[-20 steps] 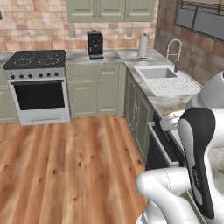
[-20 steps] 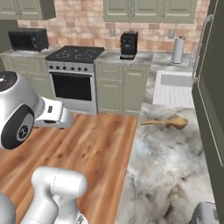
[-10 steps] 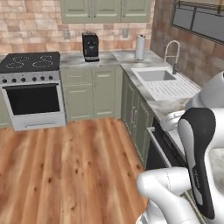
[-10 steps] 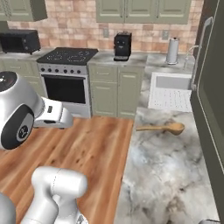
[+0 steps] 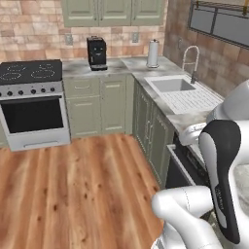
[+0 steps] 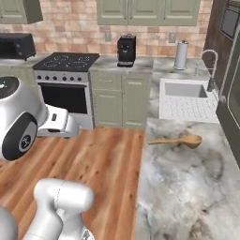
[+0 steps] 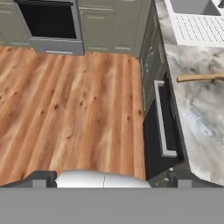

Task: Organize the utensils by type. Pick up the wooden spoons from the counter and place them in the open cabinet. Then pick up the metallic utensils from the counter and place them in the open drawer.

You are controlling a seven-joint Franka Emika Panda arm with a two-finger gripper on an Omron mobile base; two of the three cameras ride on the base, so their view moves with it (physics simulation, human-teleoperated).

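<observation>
Spoon (image 6: 178, 140) of orange wood lies flat on the marbled worktop (image 6: 187, 187) near the sink (image 6: 184, 90), and our end effector (image 7: 109, 177), jaws wide and empty, hangs over the wooden floor (image 7: 70, 109), well apart, because we are not yet close.

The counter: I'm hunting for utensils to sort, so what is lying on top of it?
On the counter lies one long wooden spoon, near the sink. The robot's body covers the counter's near part.
</observation>
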